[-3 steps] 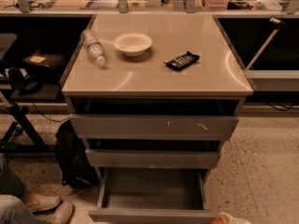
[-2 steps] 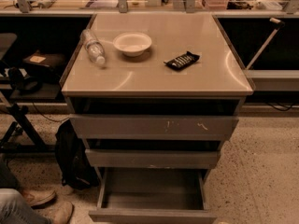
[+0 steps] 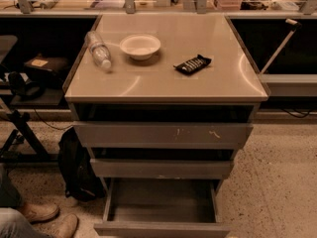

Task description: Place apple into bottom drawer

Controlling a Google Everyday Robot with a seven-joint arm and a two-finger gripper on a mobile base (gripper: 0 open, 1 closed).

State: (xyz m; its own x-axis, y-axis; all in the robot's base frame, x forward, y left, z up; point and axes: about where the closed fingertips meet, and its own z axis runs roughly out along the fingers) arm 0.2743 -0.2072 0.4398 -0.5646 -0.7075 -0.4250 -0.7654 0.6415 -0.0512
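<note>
The bottom drawer [image 3: 161,228] of the grey cabinet is pulled out wide, and its shallow tray [image 3: 161,202] shows nothing inside. The apple is out of view. My gripper is not in view in the camera view.
The middle drawer [image 3: 161,168] and the scratched top drawer [image 3: 163,135] stand slightly out. On the cabinet top [image 3: 163,81] are a white bowl [image 3: 140,45], a lying water bottle [image 3: 99,50] and a dark snack packet [image 3: 192,64]. A black backpack [image 3: 77,170] and a person's shoes [image 3: 42,213] are on the floor to the left.
A reddish-orange thing at the bottom right edge one second ago has dropped out of the frame. The person's shoes at the bottom left have shifted slightly.
</note>
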